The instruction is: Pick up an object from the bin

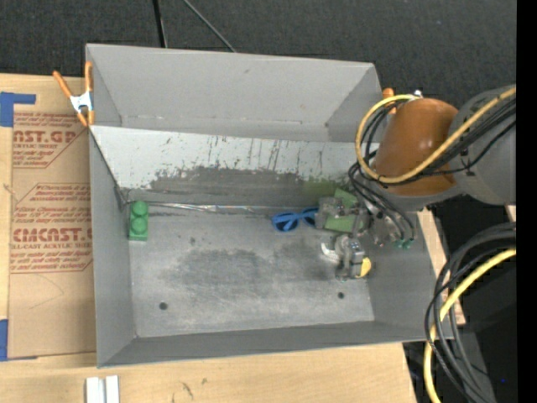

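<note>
My gripper (345, 250) is low over the right part of the bin floor, close to the right wall. A small yellow and dark thing (362, 266) lies right beside its tip, touching or nearly touching it; whether it is gripped is hidden. A blue plastic piece shaped like small glasses (293, 220) lies just left of the gripper near the back wall. A pale green thing (340, 201) sits by the back wall, partly covered by the gripper's body.
A green block with two studs (138, 222) stands alone at the far left by the left wall. The arm with its orange cover and cables hangs over the bin's right rim.
</note>
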`<state>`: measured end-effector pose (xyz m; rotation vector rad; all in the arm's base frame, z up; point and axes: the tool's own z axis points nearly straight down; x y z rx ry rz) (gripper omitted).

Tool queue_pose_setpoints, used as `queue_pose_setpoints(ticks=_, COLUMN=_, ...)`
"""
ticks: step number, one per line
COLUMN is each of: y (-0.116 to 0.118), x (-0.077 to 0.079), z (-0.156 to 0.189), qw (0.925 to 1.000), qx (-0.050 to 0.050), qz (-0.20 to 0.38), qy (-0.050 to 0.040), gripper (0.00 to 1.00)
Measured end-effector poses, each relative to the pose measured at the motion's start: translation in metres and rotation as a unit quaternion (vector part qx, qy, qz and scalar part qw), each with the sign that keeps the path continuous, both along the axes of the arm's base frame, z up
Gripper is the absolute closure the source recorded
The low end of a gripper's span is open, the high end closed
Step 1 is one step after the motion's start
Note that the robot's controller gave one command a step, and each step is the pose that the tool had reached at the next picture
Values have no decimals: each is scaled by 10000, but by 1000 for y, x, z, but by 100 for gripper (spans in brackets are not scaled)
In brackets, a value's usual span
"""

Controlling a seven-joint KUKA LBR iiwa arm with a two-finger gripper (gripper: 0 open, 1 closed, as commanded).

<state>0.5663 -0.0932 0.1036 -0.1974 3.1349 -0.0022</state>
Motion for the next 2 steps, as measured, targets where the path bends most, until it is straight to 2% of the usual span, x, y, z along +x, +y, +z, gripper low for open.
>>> queue_pose_setpoints(ticks=1, y=-24, x=-24, z=-34, qw=9988, qx=33, qz=-480, qy=-5, gripper=0)
queue_pose_setpoints(ticks=2, y=-26, x=-23, z=-33, qw=9988, qx=14, qz=-486, qy=-24, gripper=100)
